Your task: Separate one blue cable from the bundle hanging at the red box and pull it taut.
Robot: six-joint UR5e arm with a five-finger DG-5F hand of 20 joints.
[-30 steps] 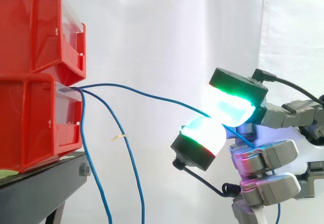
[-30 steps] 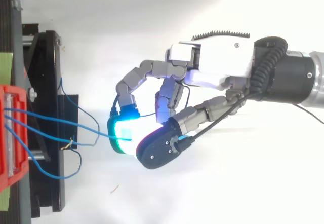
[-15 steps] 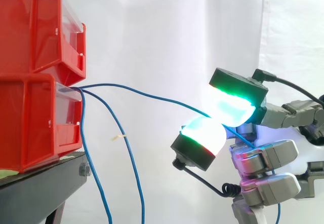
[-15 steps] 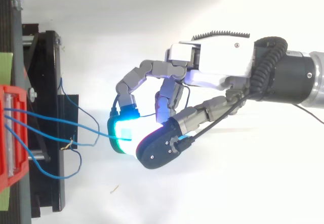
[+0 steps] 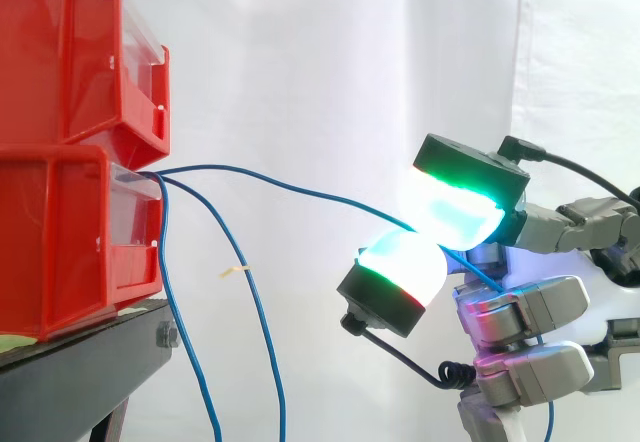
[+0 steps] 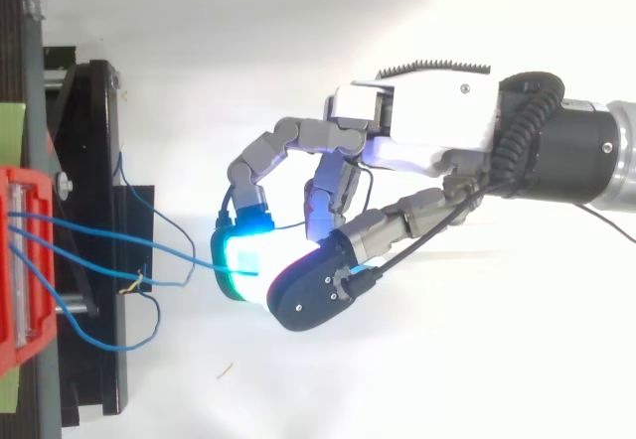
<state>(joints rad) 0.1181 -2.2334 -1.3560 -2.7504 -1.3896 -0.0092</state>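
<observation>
Two red bins (image 5: 70,152) are stacked on a black stand (image 5: 70,377) at the left. Several blue cables come out of the lower bin's front. One blue cable (image 5: 300,187) runs rightwards, sagging slightly, to my hand (image 5: 520,307) and passes between two glowing fingertips (image 5: 400,267), where it is pinched. In the top view the same cable (image 6: 149,245) leads from the red bin (image 6: 20,260) to the cyan pad of my hand (image 6: 417,136). The other cables (image 5: 250,302) hang down loose beside the stand.
A white curtain fills the background. A small pale tag (image 5: 234,271) sits on one hanging cable. The black stand's frame (image 6: 94,240) lies left of the hand, with open floor between them.
</observation>
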